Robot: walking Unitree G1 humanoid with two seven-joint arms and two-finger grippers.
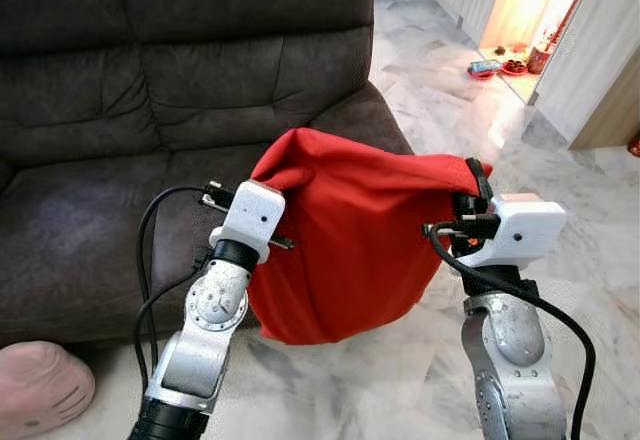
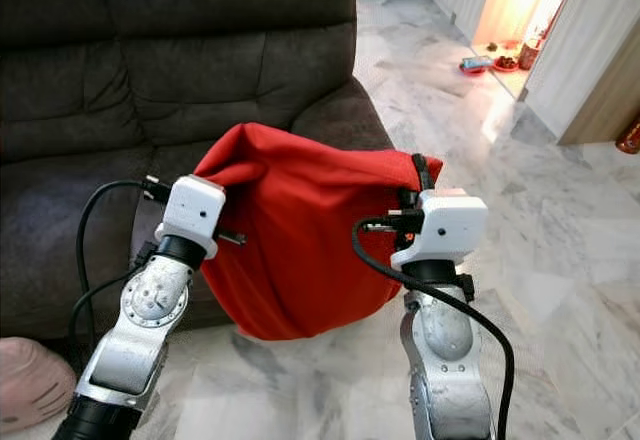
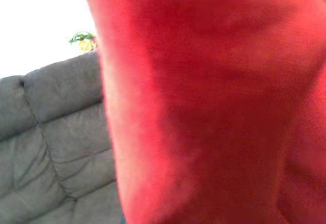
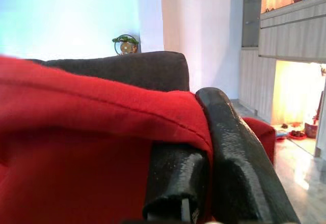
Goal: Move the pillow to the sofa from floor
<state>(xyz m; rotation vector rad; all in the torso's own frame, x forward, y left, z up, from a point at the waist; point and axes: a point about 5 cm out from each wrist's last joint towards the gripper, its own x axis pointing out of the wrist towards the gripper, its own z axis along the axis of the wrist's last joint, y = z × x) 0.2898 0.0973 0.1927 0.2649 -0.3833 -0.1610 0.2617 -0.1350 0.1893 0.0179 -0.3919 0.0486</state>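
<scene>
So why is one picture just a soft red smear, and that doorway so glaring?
Left wrist view: the red pillow sits too close, so it blurs. Eye views: warm light overexposes the doorway and glares on the marble floor. Right wrist view: the wall is washed out pale.

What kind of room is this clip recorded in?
Most likely a home living room: a dark sofa stands on a marble-tiled floor, and both grippers hold a red pillow in front of it.
</scene>
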